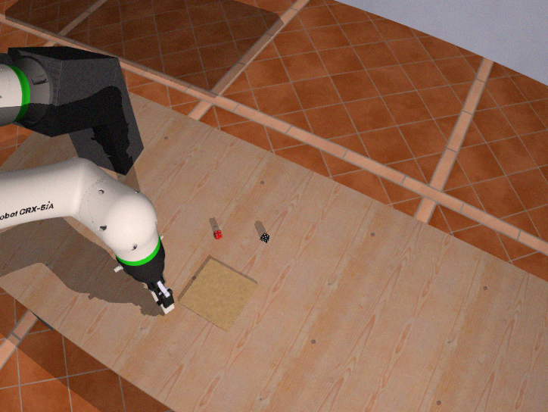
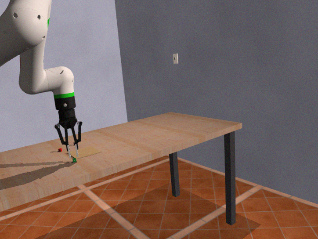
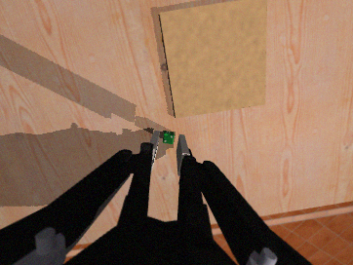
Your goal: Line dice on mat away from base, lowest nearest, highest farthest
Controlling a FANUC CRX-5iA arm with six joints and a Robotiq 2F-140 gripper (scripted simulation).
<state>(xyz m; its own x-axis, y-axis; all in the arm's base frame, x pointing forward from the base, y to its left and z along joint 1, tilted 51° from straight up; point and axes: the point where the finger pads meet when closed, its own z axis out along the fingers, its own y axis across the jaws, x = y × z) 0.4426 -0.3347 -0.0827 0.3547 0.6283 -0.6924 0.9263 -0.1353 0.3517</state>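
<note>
A small green die (image 3: 169,137) lies on the wooden table just off the near corner of the tan mat (image 3: 215,56). My gripper (image 3: 168,141) hangs over it, fingers narrowly apart, with the die showing in the gap between the tips. In the side view the fingertips (image 2: 72,150) are still a little above the green die (image 2: 74,160) and do not touch it. In the overhead view the gripper (image 1: 164,301) hides this die. A red die (image 1: 217,235) and a black die (image 1: 264,238) lie on the table beyond the mat (image 1: 219,293).
The table's near edge runs close behind the gripper, with tiled floor below. The robot's dark base block (image 1: 88,101) stands at the table's far left. The arm casts a wide shadow left of the gripper.
</note>
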